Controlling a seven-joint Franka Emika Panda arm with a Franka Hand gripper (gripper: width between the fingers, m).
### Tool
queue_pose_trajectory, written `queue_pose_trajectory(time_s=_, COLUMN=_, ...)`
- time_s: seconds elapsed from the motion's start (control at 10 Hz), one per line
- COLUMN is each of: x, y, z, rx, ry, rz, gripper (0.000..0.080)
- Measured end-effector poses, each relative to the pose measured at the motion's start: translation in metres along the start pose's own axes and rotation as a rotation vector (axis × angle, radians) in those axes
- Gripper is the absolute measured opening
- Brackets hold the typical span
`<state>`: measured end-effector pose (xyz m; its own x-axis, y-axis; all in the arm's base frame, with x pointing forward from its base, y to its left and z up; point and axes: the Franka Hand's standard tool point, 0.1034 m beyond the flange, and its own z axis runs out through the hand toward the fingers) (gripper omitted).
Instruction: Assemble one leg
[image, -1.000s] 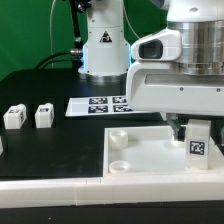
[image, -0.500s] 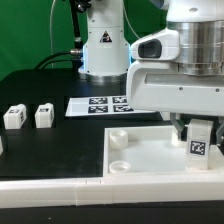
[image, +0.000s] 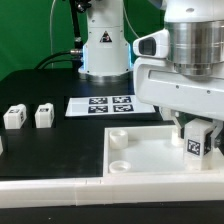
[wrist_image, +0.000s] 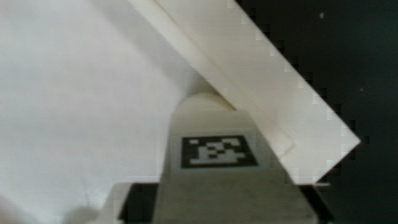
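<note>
My gripper (image: 194, 137) is shut on a white leg (image: 196, 141) with a black-and-white tag on its face. It holds the leg upright over the corner of the large white square panel (image: 150, 150) at the exterior view's right. In the wrist view the leg (wrist_image: 221, 150) fills the middle, its tag showing, with a dark finger (wrist_image: 141, 200) on each side. The panel's face (wrist_image: 89, 90) and rim lie beneath it. Two more legs (image: 14, 117) (image: 44, 116) lie on the black table at the exterior view's left.
The marker board (image: 105, 104) lies flat behind the panel. The arm's white base (image: 104, 45) stands at the back. Round sockets (image: 118, 138) show on the panel's near-left corners. A white rail (image: 50, 187) runs along the table's front edge.
The gripper has turned about its upright axis with the leg in it; the leg's tag now faces more toward the exterior view's left. The other legs have not moved.
</note>
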<state>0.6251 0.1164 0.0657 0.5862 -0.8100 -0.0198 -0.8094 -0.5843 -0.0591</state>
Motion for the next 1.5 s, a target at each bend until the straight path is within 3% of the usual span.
queue_pose_trajectory(time_s=0.9, x=0.0000, y=0.0000, z=0.0004, rx=0.016, ry=-0.030, rz=0.941, gripper=0.0292)
queue_pose_trajectory(time_s=1.1, x=0.0015, y=0.0008, z=0.0001, rx=0.016, ry=-0.022, rz=0.978, gripper=0.0292)
queue_pose_trajectory(time_s=1.2, x=0.0001, y=0.0001, z=0.0003, rx=0.017, ry=-0.025, rz=0.977, gripper=0.0333)
queue_pose_trajectory(time_s=1.3, x=-0.0008, y=-0.0002, z=0.0005, rx=0.017, ry=-0.024, rz=0.950, gripper=0.0468)
queue_pose_trajectory(time_s=1.4, x=-0.0009, y=-0.0002, z=0.0006, rx=0.017, ry=-0.024, rz=0.949, gripper=0.0468)
queue_pose_trajectory(time_s=1.5, x=-0.0011, y=-0.0003, z=0.0007, rx=0.017, ry=-0.025, rz=0.946, gripper=0.0607)
